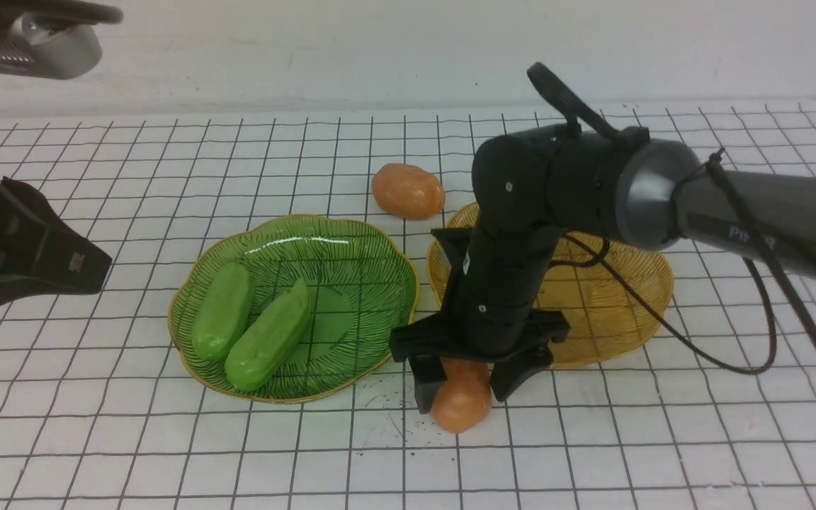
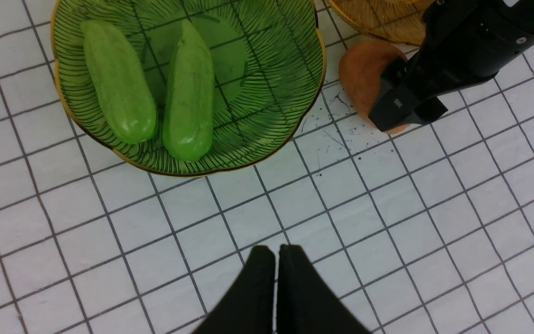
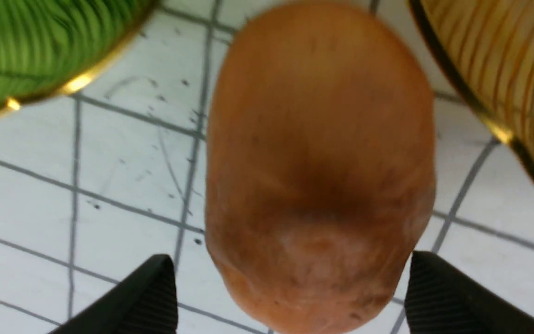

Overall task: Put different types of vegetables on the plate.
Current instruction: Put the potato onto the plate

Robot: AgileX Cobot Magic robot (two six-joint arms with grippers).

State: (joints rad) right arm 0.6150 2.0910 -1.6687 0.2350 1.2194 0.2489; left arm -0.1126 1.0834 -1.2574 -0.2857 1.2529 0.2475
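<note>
The near potato (image 1: pixel 459 414) is lying on the surface (image 1: pixel 167 439) just beside the green plate (image 1: pixel 351 283), off its rim. It is being straddled by the right pincer (image 1: pixel 466 394), jaws spread wide, one on each side, nothing gripped. A cucumber (image 1: pixel 222 312) and a second cucumber (image 1: pixel 270 334) are being carried inside the green plate. The far potato (image 1: pixel 408 190) is sitting beyond the green plate, and an amber plate (image 1: pixel 613 312) is lying beside it. The left pincer (image 2: pixel 276 260) is being held clenched and empty, well apart from the green plate. The near potato is being judged light, stiff and smooth, likely slippery at its rounded ends, so a hold across its narrow middle is being favoured.
</note>
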